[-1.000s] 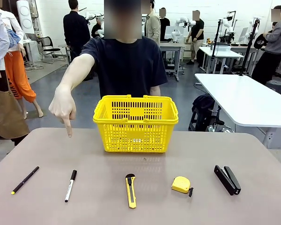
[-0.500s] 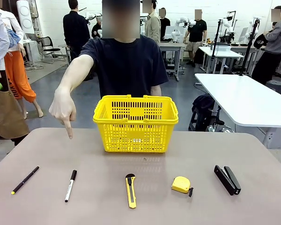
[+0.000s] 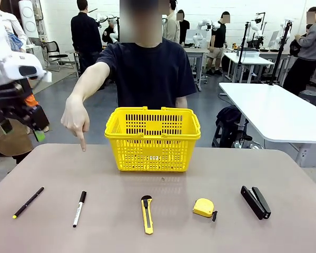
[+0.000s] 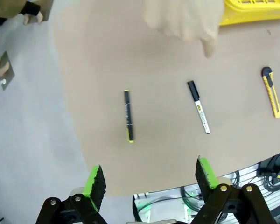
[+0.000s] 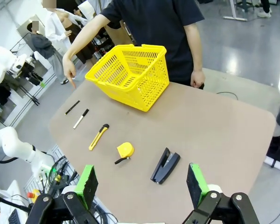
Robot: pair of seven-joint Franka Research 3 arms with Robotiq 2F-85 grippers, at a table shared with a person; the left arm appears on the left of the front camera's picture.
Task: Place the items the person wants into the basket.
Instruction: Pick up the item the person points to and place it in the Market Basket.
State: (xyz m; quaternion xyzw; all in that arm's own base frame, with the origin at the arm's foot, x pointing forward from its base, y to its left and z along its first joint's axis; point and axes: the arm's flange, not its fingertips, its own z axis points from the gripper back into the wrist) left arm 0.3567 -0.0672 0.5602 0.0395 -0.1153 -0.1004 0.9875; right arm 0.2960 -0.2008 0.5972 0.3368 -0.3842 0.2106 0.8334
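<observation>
**Basket (image 3: pixel 152 155) has nothing in it, all five items left to go**

So we're right at the start here. The basket sits at the middle of the desk's (image 3: pixel 284 174) far edge, right in front of the person, and looking into it from the right wrist view we see nothing inside.

Everything lies in a row along the near edge. The pen (image 3: pixel 28 202) is closest to the near left corner, then come the marker (image 3: pixel 79 209) and the utility knife (image 3: pixel 147 214) about mid-desk. The tape measure (image 3: pixel 203 207) and the stapler (image 3: pixel 255 202) are out toward the right.

The person's hand (image 3: pixel 76 118) points a finger down over the far left part of the desk. We'd guess marker or pen, but honestly can't tell which.

The left gripper (image 4: pixel 149 177) hovers high above the left edge with its jaws spread wide and nothing between them. Same for the right gripper (image 5: pixel 141 182) up over the near right side: wide apart, nothing held. So by our count that's zero placed, with picking, carrying and dropping all to do.

As for writing, the marker's white barrel has some print and the basket's front wall has a small tag. Both are too small for us to read.
</observation>
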